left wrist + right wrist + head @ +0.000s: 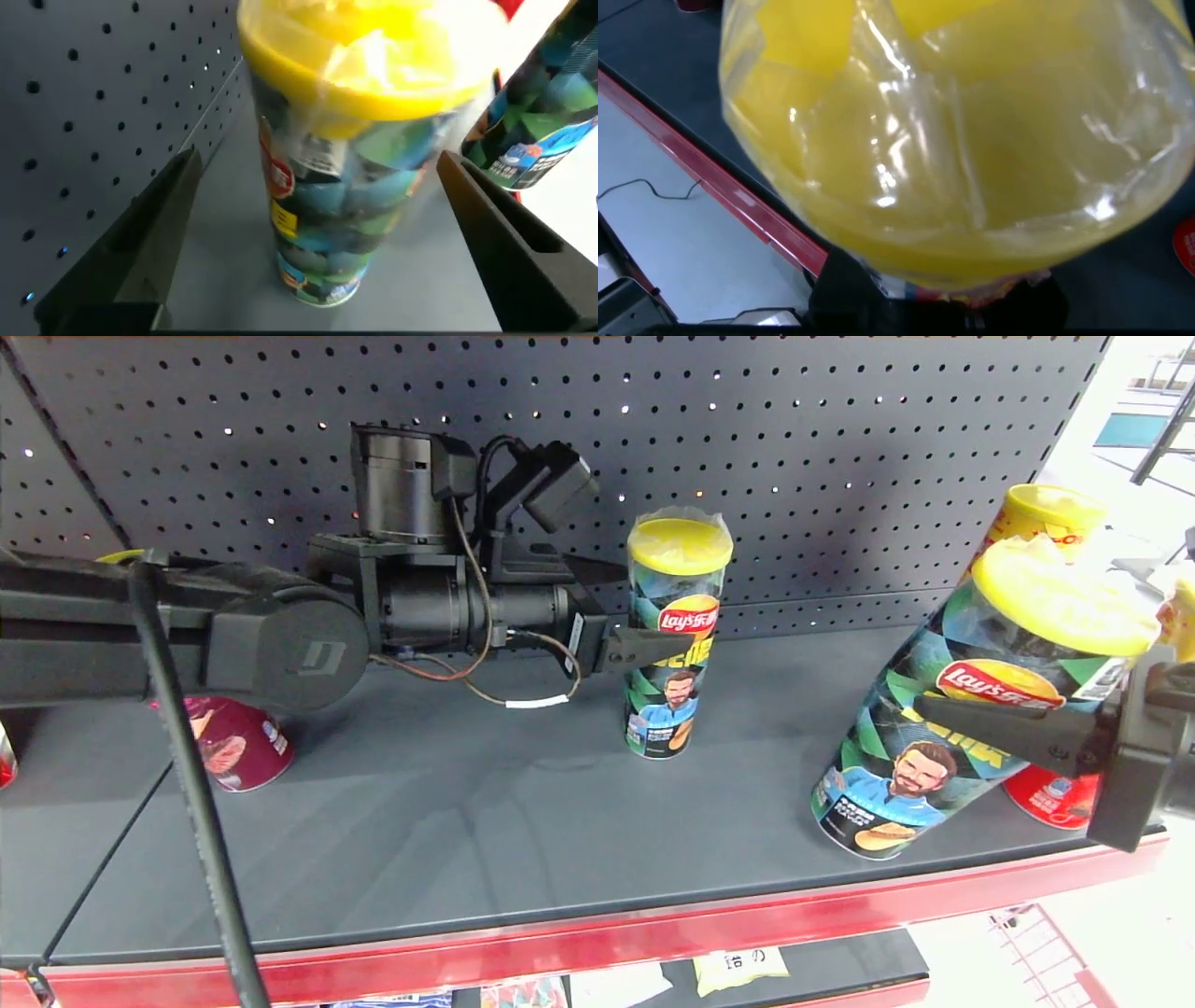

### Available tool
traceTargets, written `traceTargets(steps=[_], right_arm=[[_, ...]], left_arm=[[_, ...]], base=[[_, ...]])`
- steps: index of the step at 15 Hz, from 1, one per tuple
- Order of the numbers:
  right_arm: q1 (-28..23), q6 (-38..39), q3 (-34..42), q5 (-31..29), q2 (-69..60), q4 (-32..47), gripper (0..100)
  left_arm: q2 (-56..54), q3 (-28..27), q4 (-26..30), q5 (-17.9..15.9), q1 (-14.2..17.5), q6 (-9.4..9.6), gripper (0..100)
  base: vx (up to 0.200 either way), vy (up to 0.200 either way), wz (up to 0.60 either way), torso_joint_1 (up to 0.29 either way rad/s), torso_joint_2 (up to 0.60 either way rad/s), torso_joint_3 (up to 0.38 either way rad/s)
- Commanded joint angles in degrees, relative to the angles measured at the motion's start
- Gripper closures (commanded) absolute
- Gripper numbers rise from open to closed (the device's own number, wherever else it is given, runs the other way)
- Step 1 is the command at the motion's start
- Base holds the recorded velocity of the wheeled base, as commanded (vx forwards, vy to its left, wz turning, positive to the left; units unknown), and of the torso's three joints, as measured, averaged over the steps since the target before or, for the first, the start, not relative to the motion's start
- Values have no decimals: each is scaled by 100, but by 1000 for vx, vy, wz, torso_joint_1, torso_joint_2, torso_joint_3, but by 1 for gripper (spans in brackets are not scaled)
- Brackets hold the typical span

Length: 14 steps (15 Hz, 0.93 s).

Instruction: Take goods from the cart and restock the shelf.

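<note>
Plainly, the left gripper (655, 650) stands wide around the upright chips can (674, 616), which sits on the shelf (448, 821) near the middle, close to the pegboard (840, 476) at the back. In the left wrist view its two dark fingers (154, 224) flank the can with a gap on each side, touching neither wall. The left arm lies level across the shelf from the left, well above the deck.

The right gripper (1018, 733) is clamped on the tilted chips can (943, 747), one finger crossing its printed side below the yellow lid. That can leans with its lid toward the right and its base low, just behind the red lip (607, 938) along the front; whether the base touches the deck cannot be told. A red can (1055, 798) stands just behind it, and a third yellow-lidded can (1050, 518) rises farther back on the right.

Between the two chips cans the deck is bare grey, and a broad bare stretch runs from the upright can leftward to a maroon can (238, 747) under the left arm
</note>
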Motion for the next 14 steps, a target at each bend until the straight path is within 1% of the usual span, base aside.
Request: traceTargets(steps=[1,8,11,12,14], right_arm=[[-11,-4,2,3,8,5,100],[-20,-4,20,3,8,5,100],[-20,-4,20,3,8,5,100],[-20,-4,20,3,8,5,100],[-55,-4,20,3,8,5,100]], left_arm=[[160,-143,-2,-12,-34,-8,0],[573,-794,16,5,-174,-51,0],[661,-934,16,49,-271,-192,0],[723,-952,16,84,-271,-192,100],[705,-926,7,84,-297,-192,100]], base=[[0,0,0,0,0,0],[0,0,0,0,0,0],[0,0,0,0,0,0],[0,0,0,0,0,0],[0,0,0,0,0,0]])
